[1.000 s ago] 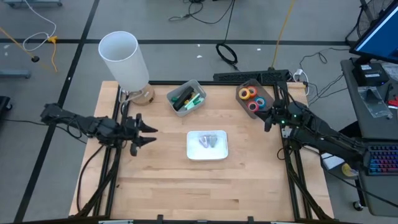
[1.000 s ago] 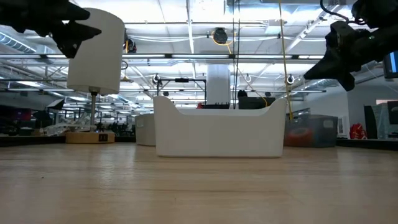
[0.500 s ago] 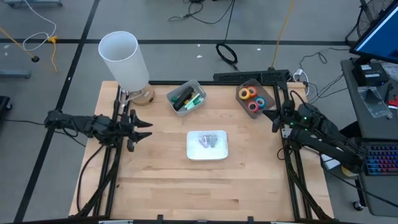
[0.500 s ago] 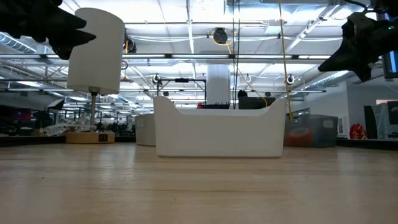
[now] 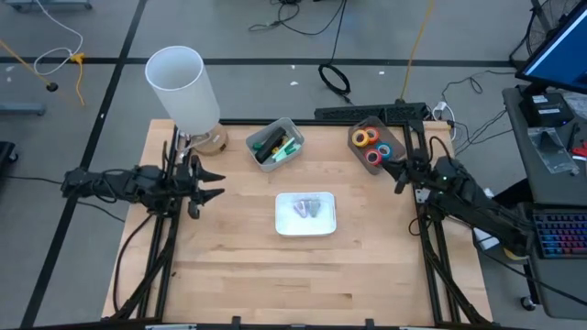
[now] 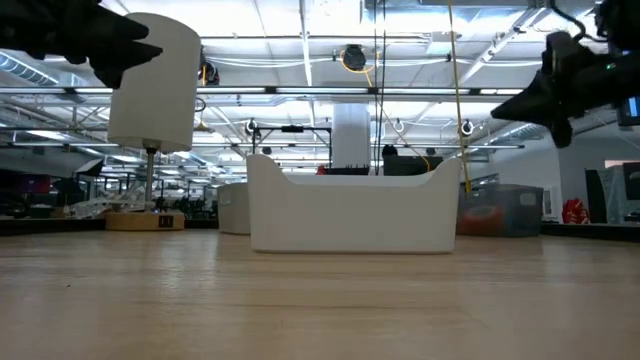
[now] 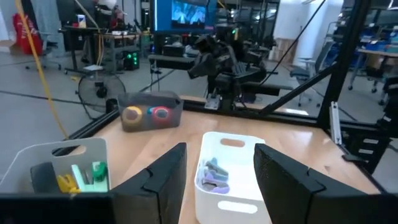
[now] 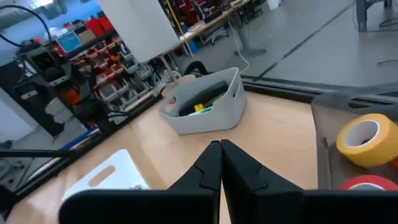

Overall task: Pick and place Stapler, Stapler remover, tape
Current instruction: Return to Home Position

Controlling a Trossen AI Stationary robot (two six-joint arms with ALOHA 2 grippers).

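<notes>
Plainly, the table (image 5: pixel 238 275) (pale wood) stands on grey floor (image 5: pixel 229 41).

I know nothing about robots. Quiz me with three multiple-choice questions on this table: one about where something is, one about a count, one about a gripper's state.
1. Where are the tape rolls?
A. held in a gripper
B. in the dark bin
C. scattered loose

2. How many containers stand on the table?
A. two
B. three
C. five

3. The right gripper is:
A. open
B. shut on a tape roll
C. shut, holding nothing

Answers:
1 B: all the rolls lie inside the dark bin.
2 B: a grey bin, the dark bin and a white tray.
3 C: its fingers meet with nothing between them, unlike the open left gripper.
</notes>
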